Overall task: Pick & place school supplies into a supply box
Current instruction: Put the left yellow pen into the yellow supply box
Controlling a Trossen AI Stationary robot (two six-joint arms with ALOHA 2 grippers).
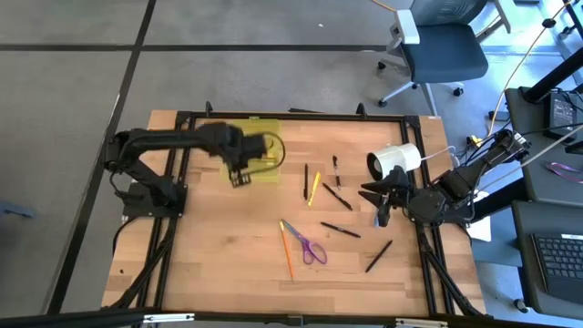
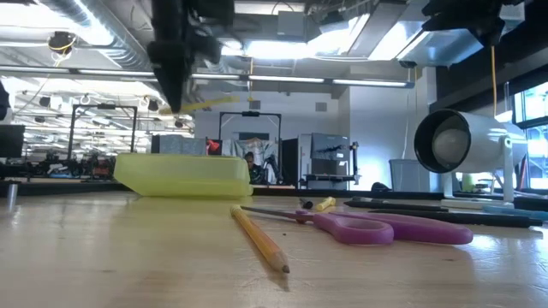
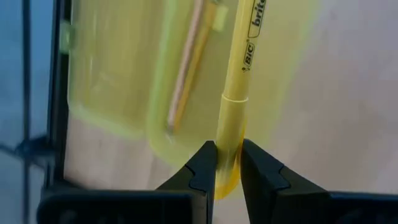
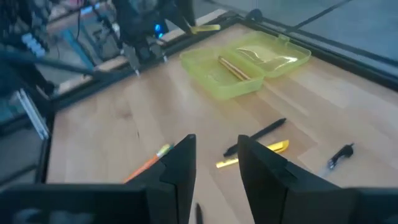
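The translucent yellow-green plastic supply box (image 4: pixel 245 65) lies open at the back left of the wooden desk (image 1: pixel 228 264), with two wood-tan pencils (image 4: pixel 234 69) in its tray. Above it the left claw (image 3: pixel 227 167) pinches the end of a yellow plastic pen (image 3: pixel 239 74) (only the left wrist view shows its printed barrel). The right claw (image 4: pixel 216 163) hangs narrowly parted and empty near the white cylinder (image 1: pixel 393 160). The low view shows an orange pencil (image 2: pixel 259 239) and purple-handled scissors (image 2: pixel 385 228) lying close together; from overhead, several black pens (image 1: pixel 340 230) and another yellow pen (image 1: pixel 314 188) lie scattered mid-desk, well apart from the box
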